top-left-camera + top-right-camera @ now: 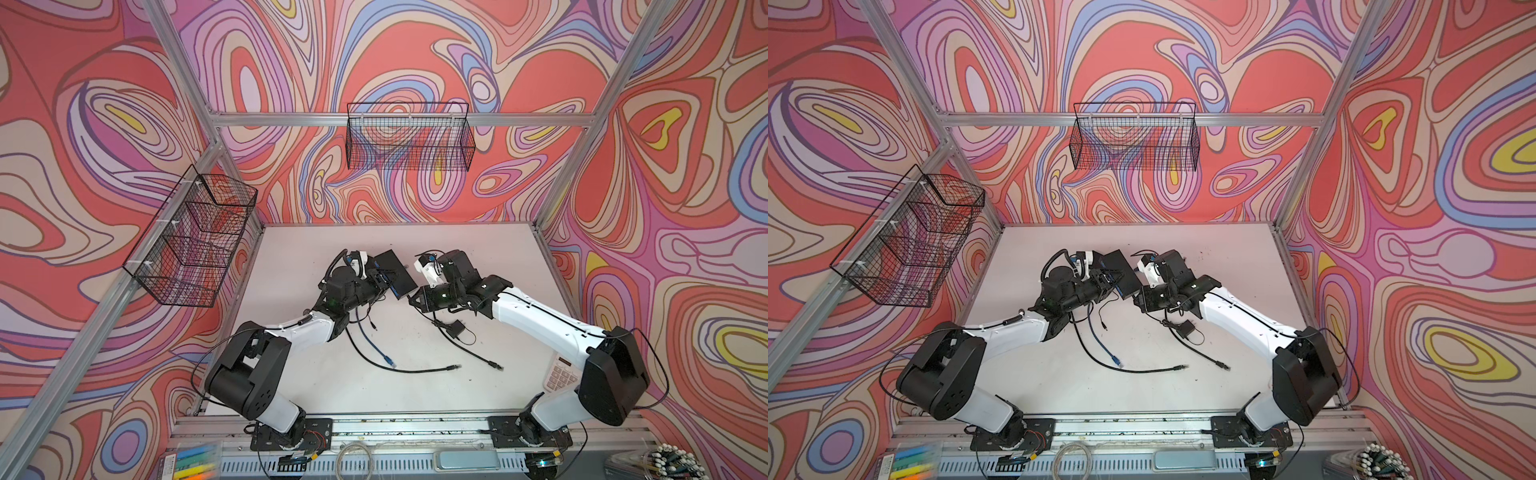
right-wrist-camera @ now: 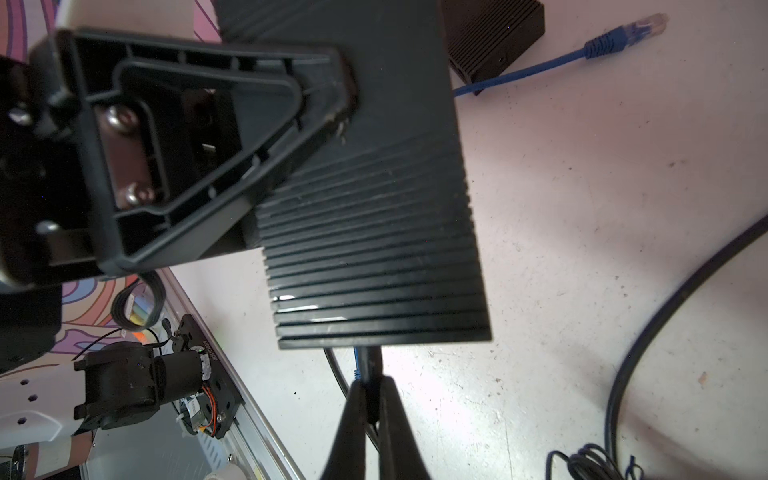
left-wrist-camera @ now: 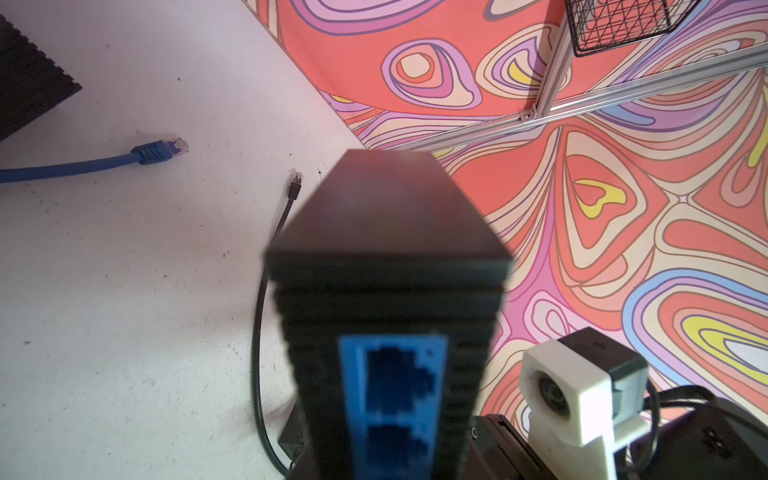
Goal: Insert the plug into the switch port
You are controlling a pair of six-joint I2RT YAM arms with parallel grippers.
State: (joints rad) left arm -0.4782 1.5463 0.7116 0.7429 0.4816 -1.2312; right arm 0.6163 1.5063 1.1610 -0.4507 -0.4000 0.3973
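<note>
- Top views both show the aluminium rail (image 1: 415, 428) nearest me, with both arm bases bolted to it and a box of coloured markers (image 1: 195, 461) below its left end.
- Next comes the white table (image 1: 332, 395), scuffed and speckled. Loose on it lie a blue cable (image 1: 376, 345), black cables (image 1: 415, 370) and a small black adapter (image 1: 457, 328). A calculator (image 1: 561, 372) sits by the right arm.
- Mid-table, the left gripper (image 1: 384, 277) is clamped tight on the switch (image 1: 395, 270). It holds the switch on a slant, with the blue port face (image 3: 395, 395) toward its own wrist camera.
- The right gripper (image 2: 371, 388) is pinched on the plug (image 2: 368, 361), a black one, right at the switch's ribbed edge. I cannot tell whether it is seated.
- Behind, swirled pink-and-red walls (image 1: 415, 54) close the cell. A wire basket (image 1: 409, 137) hangs on the back rail and a second wire basket (image 1: 191, 237) on the left.
</note>
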